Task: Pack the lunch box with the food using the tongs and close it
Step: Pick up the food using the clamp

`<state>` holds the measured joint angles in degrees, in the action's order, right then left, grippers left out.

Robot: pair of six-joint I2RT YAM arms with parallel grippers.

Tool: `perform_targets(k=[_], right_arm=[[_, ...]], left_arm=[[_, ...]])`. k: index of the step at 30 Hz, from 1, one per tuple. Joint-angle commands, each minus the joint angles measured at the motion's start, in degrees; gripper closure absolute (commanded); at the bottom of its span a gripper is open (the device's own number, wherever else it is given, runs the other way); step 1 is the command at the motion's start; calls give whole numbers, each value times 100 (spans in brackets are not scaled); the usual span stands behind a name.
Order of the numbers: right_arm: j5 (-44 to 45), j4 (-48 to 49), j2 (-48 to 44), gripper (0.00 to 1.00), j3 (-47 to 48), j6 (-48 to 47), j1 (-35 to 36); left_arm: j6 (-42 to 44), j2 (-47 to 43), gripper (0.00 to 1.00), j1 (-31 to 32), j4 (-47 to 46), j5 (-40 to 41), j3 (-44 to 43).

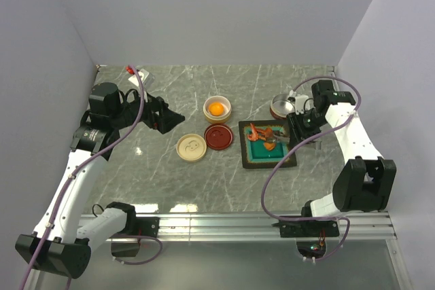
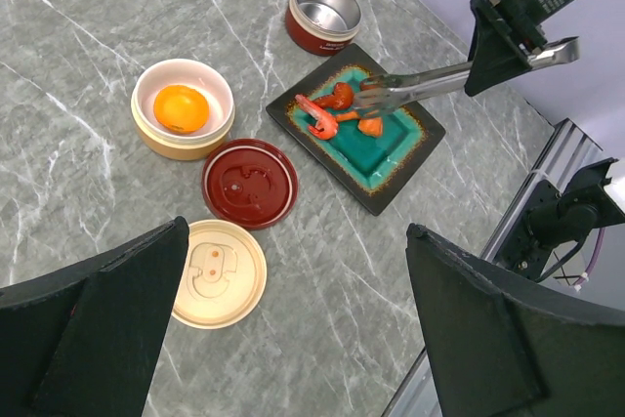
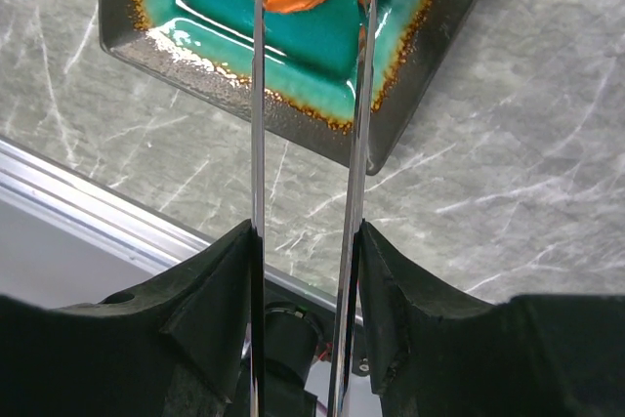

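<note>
A grey marbled table (image 1: pixel 204 181) is seen from above, with two robot arms at its near edge. The right gripper (image 3: pixel 305 241) is clamped around the silver tongs (image 2: pixel 420 85), its fingers pressing the two slim arms from outside. The tongs reach over a square teal tray (image 2: pixel 391 148). Their tips sit among curled red-orange shrimp pieces (image 2: pixel 327 109) lying on the tray, and one piece shows between the tong arms. Whether it is pinched cannot be told.

A round orange disc (image 2: pixel 182 108) rests inside a cream bowl (image 2: pixel 146 134), left of the tray. Near that bowl, a dark red lid (image 2: pixel 250 183) and a cream lid (image 2: pixel 220 273) lie flat on the table. A red container with a metal inside (image 2: pixel 308 31) stands behind the tray. The left gripper (image 1: pixel 168 117) hangs at the left with its jaws spread wide, holding nothing.
</note>
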<state>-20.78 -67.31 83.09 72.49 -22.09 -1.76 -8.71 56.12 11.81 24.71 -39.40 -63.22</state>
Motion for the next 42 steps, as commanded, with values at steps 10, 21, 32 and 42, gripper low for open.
perform_targets(k=[10,21,32,42], right_arm=[[223,262,-91,51,-305,-24,536],[179,122,-135,74,-86,-24,607],[135,-81,-337,80,239,-15,528],[-67,-212,-144,81,889,3,37]], left_arm=[[-8,31,1,-21,-142,-156,-50],[-8,48,1,-30,-142,-156,-76],[-8,57,1,-21,-142,-156,-94],[-8,66,1,-30,-142,-147,-120]])
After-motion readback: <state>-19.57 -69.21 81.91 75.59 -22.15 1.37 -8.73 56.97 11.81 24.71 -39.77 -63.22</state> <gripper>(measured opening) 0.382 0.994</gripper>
